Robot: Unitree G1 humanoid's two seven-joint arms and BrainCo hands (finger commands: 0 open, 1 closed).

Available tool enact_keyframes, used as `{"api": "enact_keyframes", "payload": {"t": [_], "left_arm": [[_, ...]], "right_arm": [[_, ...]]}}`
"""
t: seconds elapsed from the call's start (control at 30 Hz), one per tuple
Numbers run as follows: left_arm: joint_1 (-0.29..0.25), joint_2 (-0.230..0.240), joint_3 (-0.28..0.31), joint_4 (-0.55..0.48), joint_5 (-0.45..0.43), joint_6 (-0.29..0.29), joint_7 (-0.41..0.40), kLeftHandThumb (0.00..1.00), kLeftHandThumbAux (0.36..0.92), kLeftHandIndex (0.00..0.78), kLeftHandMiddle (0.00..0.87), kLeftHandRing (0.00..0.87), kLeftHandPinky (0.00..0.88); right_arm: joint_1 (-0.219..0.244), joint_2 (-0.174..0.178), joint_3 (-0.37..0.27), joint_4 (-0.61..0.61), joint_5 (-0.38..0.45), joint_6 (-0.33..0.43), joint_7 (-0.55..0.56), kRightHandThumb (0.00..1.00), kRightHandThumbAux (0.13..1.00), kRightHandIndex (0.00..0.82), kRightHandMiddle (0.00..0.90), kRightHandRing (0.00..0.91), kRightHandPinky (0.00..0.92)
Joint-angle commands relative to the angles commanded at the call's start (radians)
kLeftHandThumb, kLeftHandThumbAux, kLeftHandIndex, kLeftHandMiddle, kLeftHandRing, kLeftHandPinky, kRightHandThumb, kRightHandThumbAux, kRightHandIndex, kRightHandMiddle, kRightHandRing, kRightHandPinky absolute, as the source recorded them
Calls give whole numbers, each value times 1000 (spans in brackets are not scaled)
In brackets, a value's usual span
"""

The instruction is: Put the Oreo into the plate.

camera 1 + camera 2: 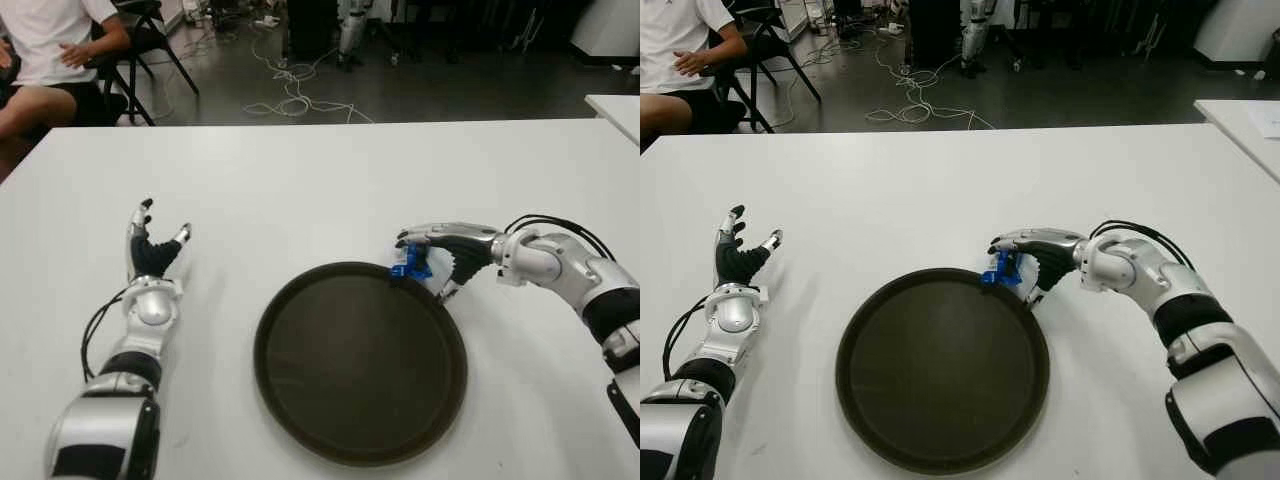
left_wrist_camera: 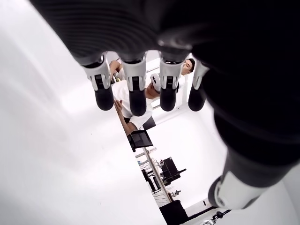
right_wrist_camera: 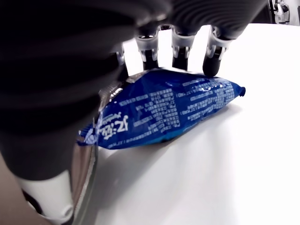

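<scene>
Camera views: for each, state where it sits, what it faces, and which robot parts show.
Left eye view: head, looking down at the table; both arms, plate.
Right eye view: same scene from slightly aside; right hand holding the Oreo pack at the plate's rim.
Left wrist view: open left hand, a seated person beyond.
Right wrist view: fingers on the pack.

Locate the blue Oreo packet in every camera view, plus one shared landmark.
Left eye view: blue foil Oreo packet under the right hand, at the far right rim of the round dark plate.
Right eye view: packet at the same spot on the rim, under that hand.
Left wrist view: not in it.
Right wrist view: packet fills the centre, fingertips on its far edge.
Shared landmark: the plate's rim.
</scene>
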Motion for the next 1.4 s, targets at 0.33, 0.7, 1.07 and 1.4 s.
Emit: {"api": "enact_keyframes", "payload": {"t": [0.33,0.7,1.07,1.4], "left_arm": [[2,-1,-2,-5,4,4,10,0,745,61,109,86,51],[3,1,1,-3,-2,-1,0,0,738,62,103,79,56],[4,-1,-5,-4,8,-3,18,0,726,67,114,91,60],[4,-3,-6,-5,8,-5,19,0,736,63,113,92,60]], "right_arm": [[-9,-8,-10,-9,11,-16,30,0,766,0,0,0,2],[-7,-6,-24,-17,21,-14,37,0,709,0,0,0,0],[-71,-6,-19,-32,-20,5,22,0,670,0,0,0,0],[-107,-6,-23,-35,-67,-8,-32,0,658,0,0,0,0]]}}
